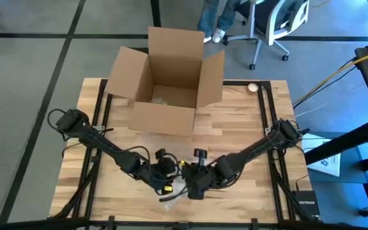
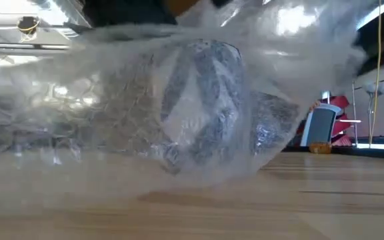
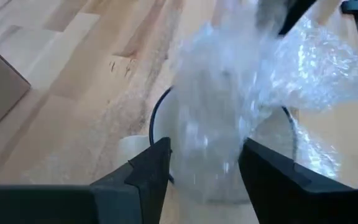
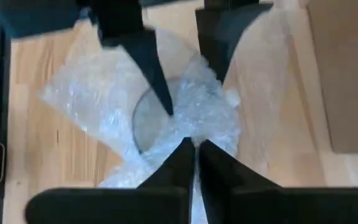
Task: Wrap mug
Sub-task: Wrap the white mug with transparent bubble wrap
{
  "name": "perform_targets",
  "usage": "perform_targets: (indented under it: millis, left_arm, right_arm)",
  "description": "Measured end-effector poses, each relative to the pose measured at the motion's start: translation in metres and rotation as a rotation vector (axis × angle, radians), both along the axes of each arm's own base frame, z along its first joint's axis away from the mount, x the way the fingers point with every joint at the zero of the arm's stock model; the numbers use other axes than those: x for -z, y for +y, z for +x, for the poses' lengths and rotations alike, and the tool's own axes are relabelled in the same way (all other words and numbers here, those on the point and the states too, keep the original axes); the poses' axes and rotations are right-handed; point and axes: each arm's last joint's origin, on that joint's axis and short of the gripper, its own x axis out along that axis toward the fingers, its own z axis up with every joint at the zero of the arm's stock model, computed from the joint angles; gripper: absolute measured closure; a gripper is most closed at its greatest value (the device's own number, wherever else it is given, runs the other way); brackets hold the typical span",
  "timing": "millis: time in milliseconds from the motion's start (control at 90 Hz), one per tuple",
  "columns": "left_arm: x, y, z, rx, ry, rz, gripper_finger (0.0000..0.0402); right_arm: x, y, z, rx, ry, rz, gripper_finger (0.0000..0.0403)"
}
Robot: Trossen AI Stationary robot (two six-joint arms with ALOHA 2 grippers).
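R hand [image 4: 194,146] pinches wrap [image 4: 204,112]; L hand [image 3: 204,165] straddles mug [image 3: 219,155].

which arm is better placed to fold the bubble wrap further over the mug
Probably the right. The right gripper is already pinched shut on the bubble wrap above the mug, while the left gripper is open, straddling the wrapped mug.

Open cardboard box [image 1: 168,80] blocks the far side; bare table [image 1: 248,121] beside it.

Bright, even overhead light; the crinkled clear bubble wrap [image 2: 179,100] glares white and blurs close up (low view especially), with ceiling lamps flaring toward eleven o'clock.
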Motion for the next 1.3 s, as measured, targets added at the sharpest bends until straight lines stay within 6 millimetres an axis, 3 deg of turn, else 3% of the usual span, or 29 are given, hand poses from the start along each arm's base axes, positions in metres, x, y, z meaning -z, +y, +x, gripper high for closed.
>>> perform_targets:
  millis: [222, 467, 711, 833, 956, 1078, 1300]
  left_arm:
    - [0.0, 0.0, 0.0, 0.009, -0.005, 0.002, 0.0231]
    - [0.0, -0.001, 0.001, 0.003, -0.012, -0.012, 0.0231]
    - [-0.001, -0.001, 0.001, 0.003, -0.014, -0.013, 0.0231]
    - [-0.001, -0.001, 0.001, 0.004, -0.014, -0.015, 0.0231]
    - [-0.001, -0.001, 0.001, 0.005, -0.014, -0.015, 0.0231]
    - [0.0, -0.001, 0.001, 0.012, -0.011, -0.006, 0.0231]
    - [0.0, -0.001, 0.001, 0.014, -0.012, -0.006, 0.0231]
  right_arm:
    - [0.014, -0.006, 0.012, 0.051, -0.063, 0.026, 0.0393]
    - [0.029, -0.019, 0.022, -0.078, 0.035, 0.205, 0.0306]
    - [-0.003, -0.028, 0.018, -0.095, 0.097, 0.205, 0.0229]
    - [-0.015, -0.026, 0.007, -0.067, 0.151, 0.14, 0.022]
    - [-0.019, -0.011, -0.01, -0.045, 0.208, 0.125, 0.0222]
    - [0.0, 0.014, -0.033, -0.014, 0.286, 0.116, 0.0226]
    - [0.06, 0.04, -0.07, 0.123, 0.326, 0.044, 0.0247]
